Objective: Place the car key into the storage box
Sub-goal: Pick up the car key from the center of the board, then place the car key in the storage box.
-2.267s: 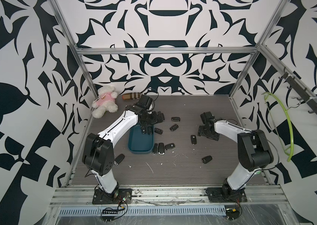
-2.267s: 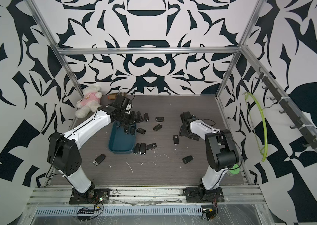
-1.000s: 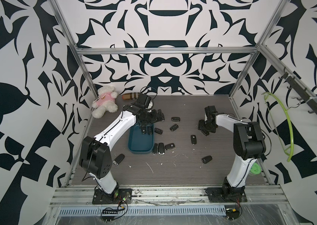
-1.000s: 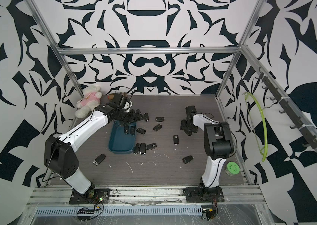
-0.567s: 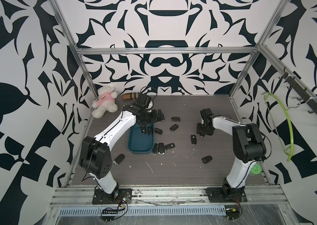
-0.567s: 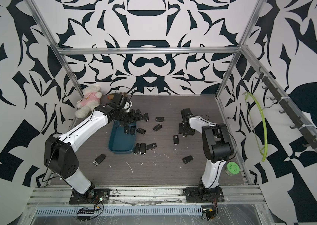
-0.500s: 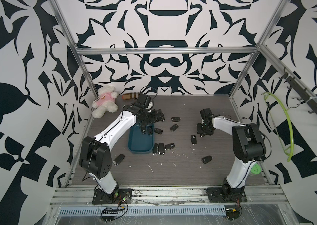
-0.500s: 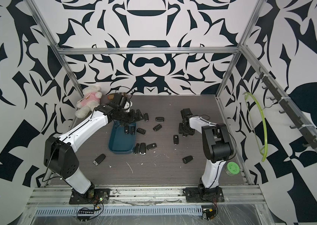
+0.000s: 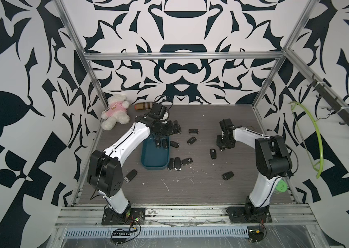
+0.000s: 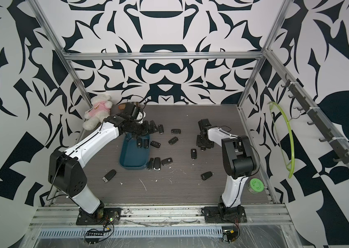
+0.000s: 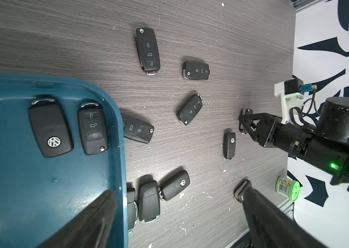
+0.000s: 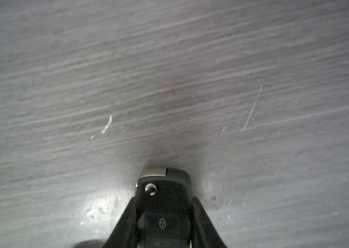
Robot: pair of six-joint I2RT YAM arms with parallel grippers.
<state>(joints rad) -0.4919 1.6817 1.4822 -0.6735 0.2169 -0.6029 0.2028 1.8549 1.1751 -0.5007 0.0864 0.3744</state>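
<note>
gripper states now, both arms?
left gripper: open, holding nothing.
right gripper: shut on a car key.

The worktop (image 11: 190, 21) looks like grey wood-grain laminate, matt, with fine ridges and small white scratches. The storage box (image 11: 29, 182) is smooth teal plastic with a soft gloss, and light reflects on its floor. The car key (image 12: 165, 193) is black matt plastic with a polished metal end cap and a shiny round button. In a top view, left of centre, the teddy bear (image 9: 115, 111) is white fluffy plush with a pink cloth shirt, and the pouch (image 9: 143, 106) is tan checked cloth. The frame bars (image 9: 182, 56) are bare brushed metal.
</note>
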